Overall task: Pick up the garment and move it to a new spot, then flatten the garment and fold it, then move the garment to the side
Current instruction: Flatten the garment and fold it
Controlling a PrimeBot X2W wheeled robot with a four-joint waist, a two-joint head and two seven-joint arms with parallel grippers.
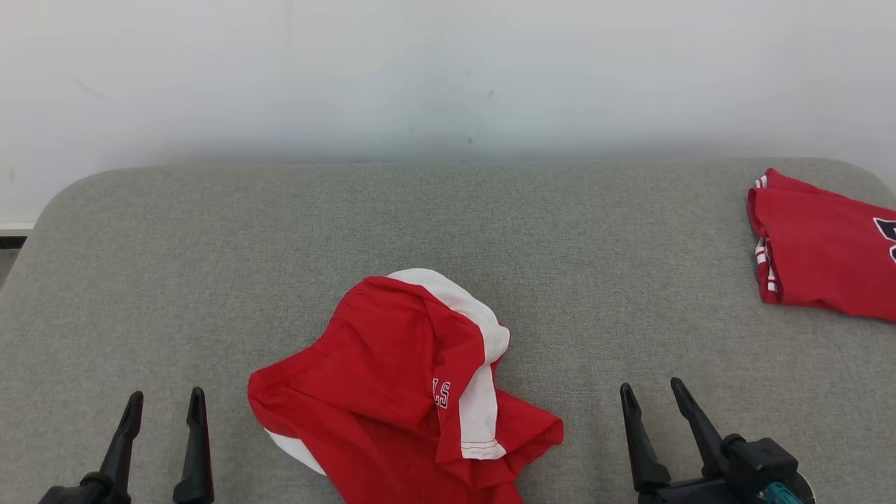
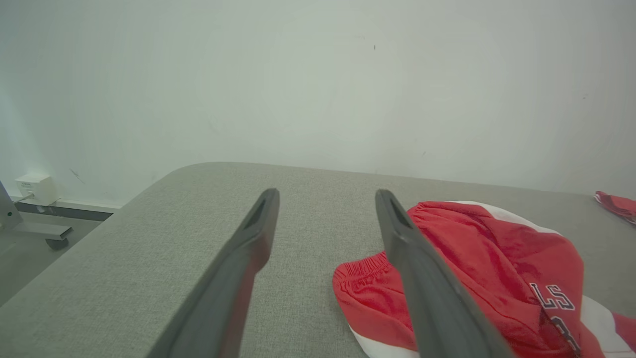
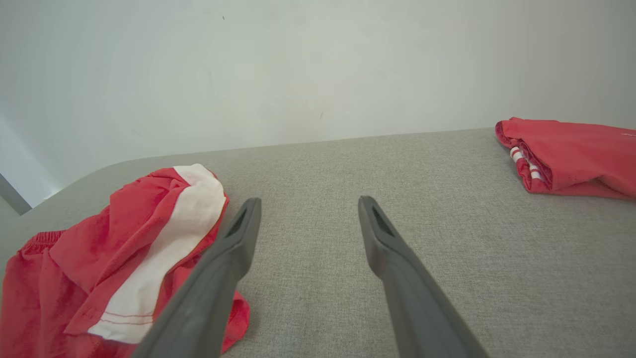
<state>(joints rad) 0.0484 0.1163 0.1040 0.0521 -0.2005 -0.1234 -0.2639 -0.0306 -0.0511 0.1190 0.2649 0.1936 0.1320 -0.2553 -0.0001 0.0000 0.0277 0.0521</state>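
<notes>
The garment [image 1: 392, 378] is a crumpled red piece with white panels and dark lettering, heaped at the near middle of the grey table. It also lies to the right of my left fingers as the garment [image 2: 477, 268], and to the left of my right fingers as the garment [image 3: 124, 258]. My left gripper [image 1: 164, 406] stands open at the lower left, apart from the cloth, with nothing between its fingers. At the lower right my right gripper [image 1: 654, 395] is open too and holds nothing.
A second red garment [image 1: 826, 245], folded, lies at the table's far right edge, seen too as the folded garment [image 3: 571, 154]. The grey padded table [image 1: 210, 266] has rounded far corners and ends against a white wall. A small white box [image 2: 36, 188] sits on the wall at the left.
</notes>
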